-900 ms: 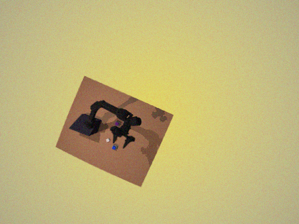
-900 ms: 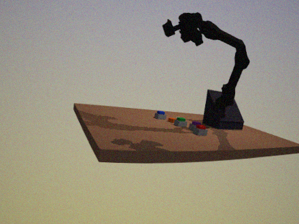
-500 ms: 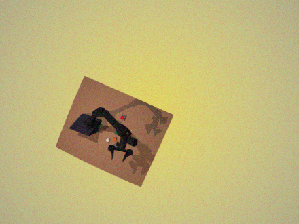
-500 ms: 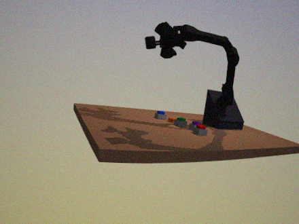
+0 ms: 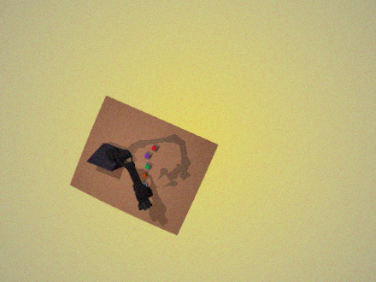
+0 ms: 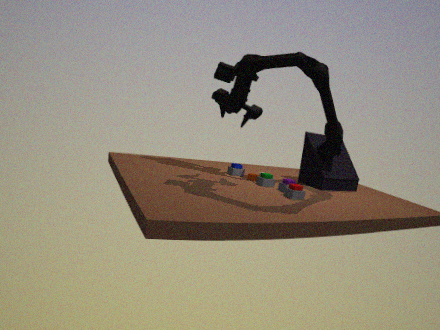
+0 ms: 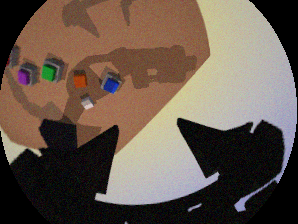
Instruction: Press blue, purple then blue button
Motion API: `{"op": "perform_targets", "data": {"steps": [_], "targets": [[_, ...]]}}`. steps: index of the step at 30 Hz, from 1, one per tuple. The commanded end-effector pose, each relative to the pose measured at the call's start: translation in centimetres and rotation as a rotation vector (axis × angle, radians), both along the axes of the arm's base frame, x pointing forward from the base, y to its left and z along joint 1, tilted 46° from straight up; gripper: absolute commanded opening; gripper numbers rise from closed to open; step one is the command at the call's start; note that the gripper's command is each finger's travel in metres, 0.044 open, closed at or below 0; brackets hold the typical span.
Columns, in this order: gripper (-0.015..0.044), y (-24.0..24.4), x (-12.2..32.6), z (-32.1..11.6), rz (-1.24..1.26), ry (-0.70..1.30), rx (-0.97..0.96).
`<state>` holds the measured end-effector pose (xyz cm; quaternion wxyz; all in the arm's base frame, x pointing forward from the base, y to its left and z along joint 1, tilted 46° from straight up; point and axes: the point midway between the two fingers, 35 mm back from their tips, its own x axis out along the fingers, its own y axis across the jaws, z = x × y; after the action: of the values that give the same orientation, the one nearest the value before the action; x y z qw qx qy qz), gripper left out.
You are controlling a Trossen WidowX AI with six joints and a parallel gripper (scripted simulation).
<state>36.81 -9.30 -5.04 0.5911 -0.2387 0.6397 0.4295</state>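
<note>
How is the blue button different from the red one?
The blue button sits at the row's far end from the arm's base; the red button sits at the end nearest it. The open gripper hangs high, nearer the blue button. Both have grey housings.

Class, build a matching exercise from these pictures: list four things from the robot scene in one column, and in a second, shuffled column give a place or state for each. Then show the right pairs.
Things:
1. blue button
2. red button
3. green button
4. gripper

Places or states:
A. middle of the button row
B. open, raised above the board
C. row's end nearest the arm's base
D. row's end farthest from the base

Pairs: 1-D, 2-C, 3-A, 4-B
</note>
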Motion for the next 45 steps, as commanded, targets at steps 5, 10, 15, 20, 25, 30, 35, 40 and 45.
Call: {"op": "perform_targets", "data": {"steps": [5, 10, 15, 20, 25, 30, 35, 40, 45], "targets": [[0.04, 3.7, -4.9, -3.5, -0.733, 0.382, 0.369], [0.04, 3.7, -4.9, -3.5, -0.733, 0.382, 0.369], [0.0295, 7.0, -5.7, -6.9, -0.733, 0.382, 0.371], [0.0164, 8.0, -6.0, -7.8, -0.733, 0.382, 0.372], [0.0033, 8.0, -6.0, -7.8, -0.733, 0.382, 0.372], [0.002, 8.0, -6.0, -7.8, -0.733, 0.382, 0.372], [0.002, 8.1, -6.0, -8.0, -0.733, 0.382, 0.372], [0.002, 8.7, -6.2, -8.6, -0.733, 0.382, 0.372], [0.002, 9.3, -6.3, -9.2, -0.733, 0.383, 0.373]]}}
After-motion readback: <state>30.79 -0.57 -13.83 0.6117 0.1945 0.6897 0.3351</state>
